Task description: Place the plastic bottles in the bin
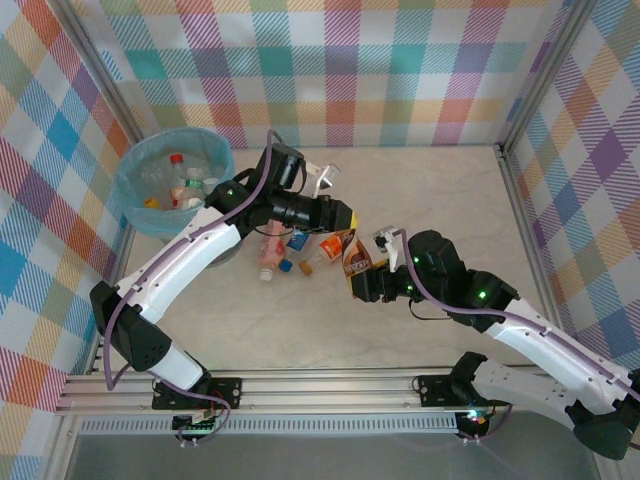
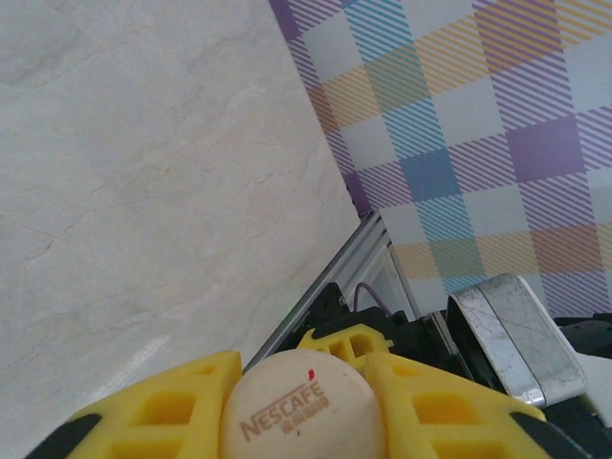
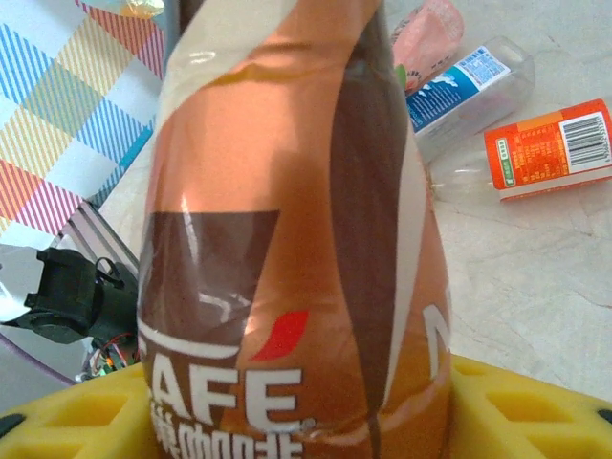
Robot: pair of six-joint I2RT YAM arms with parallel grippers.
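Note:
A brown coffee bottle [image 1: 355,258] [image 3: 287,220] with an orange and brown label hangs between my two grippers over the middle of the table. My left gripper [image 1: 343,224] [image 2: 304,406] is shut on its cream cap [image 2: 301,406]. My right gripper [image 1: 366,284] [image 3: 296,421] is letting go of the bottle's lower body, a yellow finger [image 3: 516,406] on each side. On the table just left of it lie a pink bottle [image 1: 270,250] [image 3: 430,33], a clear blue-labelled bottle [image 1: 297,240] [image 3: 469,81] and an orange-labelled bottle [image 1: 328,245] [image 3: 550,153]. The bin [image 1: 130,195], lined with a light blue bag, stands at the far left with several bottles inside.
Plaid walls close in the back and both sides. A metal rail [image 1: 300,385] runs along the near edge by the arm bases. My left arm [image 1: 190,260] stretches past the bin's right side. Bare table lies to the right and behind the grippers.

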